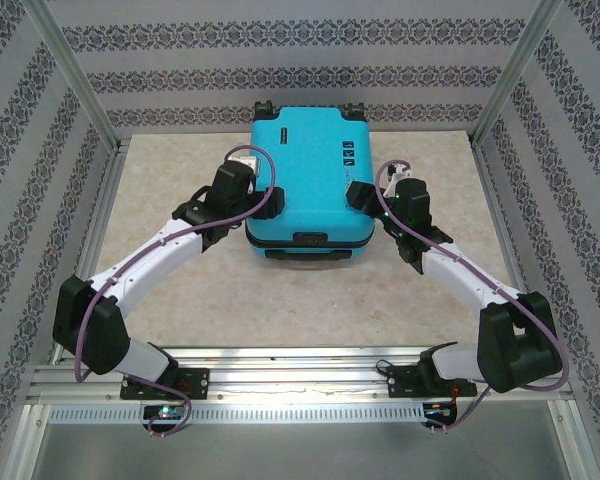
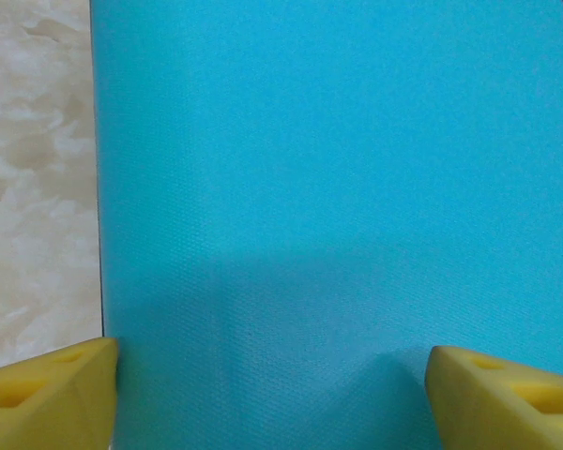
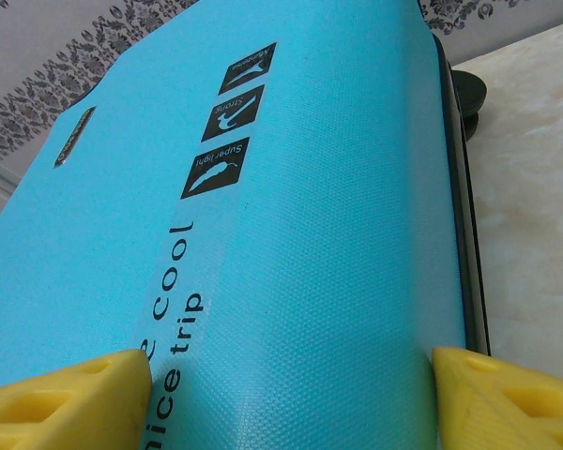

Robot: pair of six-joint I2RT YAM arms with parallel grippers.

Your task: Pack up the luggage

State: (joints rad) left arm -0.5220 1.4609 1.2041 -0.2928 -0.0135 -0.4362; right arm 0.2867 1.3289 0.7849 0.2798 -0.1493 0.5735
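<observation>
Currently luggage point(image 1: 305, 175) shut, flat on table point(image 1: 180, 290), contents hidden; left pincer point(image 1: 272, 200), right pincer point(image 1: 358, 193) spread apart at sides.

You're looking at a lab test cell: aluminium posts point(image 1: 70, 70) frame patterned wallpaper panels point(image 1: 280, 60) around a marble-look table point(image 1: 310, 300), with a metal rail point(image 1: 300, 385) along its near edge.

**Turquoise luggage point(image 1: 305, 170) closed and lying flat**

The luggage is a small turquoise hard-shell case. It is closed and lies flat with one broad, finely textured face up. It rests on the marbled surface point(image 1: 180, 290) close to the far edge, about midway between the left and right edges. Its black wheels point(image 3: 468, 92) point toward the far edge. Three black pictogram squares and dark lettering reading "cool trip" run along the right side of the shell.
</observation>
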